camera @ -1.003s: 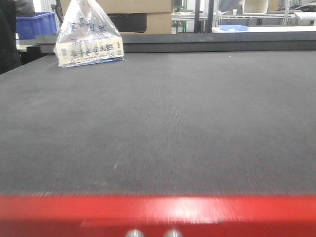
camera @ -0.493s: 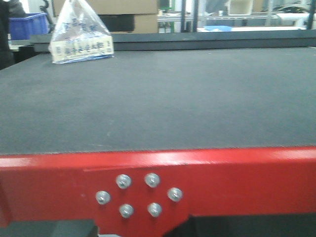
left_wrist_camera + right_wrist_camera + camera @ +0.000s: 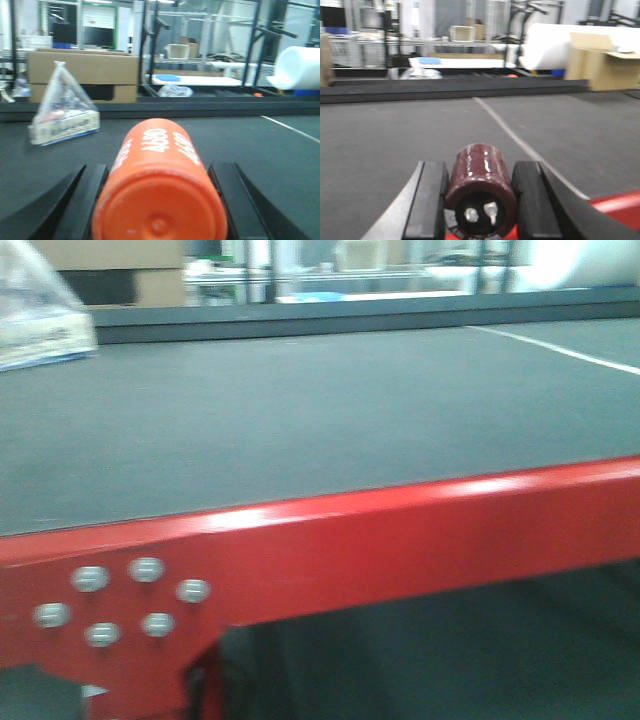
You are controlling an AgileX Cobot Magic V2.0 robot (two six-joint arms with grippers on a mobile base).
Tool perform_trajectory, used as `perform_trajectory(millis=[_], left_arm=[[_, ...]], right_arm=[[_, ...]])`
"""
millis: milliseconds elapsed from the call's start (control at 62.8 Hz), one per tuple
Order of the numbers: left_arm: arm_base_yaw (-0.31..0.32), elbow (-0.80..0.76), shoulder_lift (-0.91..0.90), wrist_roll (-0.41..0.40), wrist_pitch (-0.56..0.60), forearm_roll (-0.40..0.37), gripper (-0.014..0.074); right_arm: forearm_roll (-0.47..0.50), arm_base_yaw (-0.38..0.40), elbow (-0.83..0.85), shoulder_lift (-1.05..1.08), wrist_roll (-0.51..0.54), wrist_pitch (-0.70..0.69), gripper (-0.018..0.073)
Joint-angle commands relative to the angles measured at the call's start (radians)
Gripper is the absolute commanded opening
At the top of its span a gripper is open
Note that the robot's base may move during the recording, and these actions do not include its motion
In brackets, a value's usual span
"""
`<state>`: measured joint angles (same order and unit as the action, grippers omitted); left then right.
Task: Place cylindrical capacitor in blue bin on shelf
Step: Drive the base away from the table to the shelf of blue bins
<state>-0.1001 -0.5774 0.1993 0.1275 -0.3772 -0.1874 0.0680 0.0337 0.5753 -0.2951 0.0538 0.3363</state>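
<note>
the right gripper point(image 3: 480, 202) pinches a dark maroon cylindrical capacitor point(image 3: 479, 175) between its black fingers point(image 3: 427, 200), terminals toward the camera; dark grey felt tabletop point(image 3: 395, 135) stretches beyond at 12 o'clock. the left gripper point(image 3: 159, 200) clamps an orange cylinder marked 4680 point(image 3: 160, 165). a clear printed plastic bag point(image 3: 62, 117) sits at its 10 o'clock. a red metal rail point(image 3: 400, 540) edges the table.
</note>
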Motion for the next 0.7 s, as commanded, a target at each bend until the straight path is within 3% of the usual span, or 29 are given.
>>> perform_trajectory(millis=[0, 684], left_arm=[[0.003, -0.002, -0.005, 0.001, 0.02, -0.009, -0.0111], [0.003, -0.002, -0.005, 0.001, 0.021, -0.009, -0.0111]], right_arm=[[-0.006, 0.005, 0.005, 0.005, 0.003, -0.03, -0.0163], [-0.006, 0.005, 0.005, 0.005, 0.003, -0.03, -0.0163]])
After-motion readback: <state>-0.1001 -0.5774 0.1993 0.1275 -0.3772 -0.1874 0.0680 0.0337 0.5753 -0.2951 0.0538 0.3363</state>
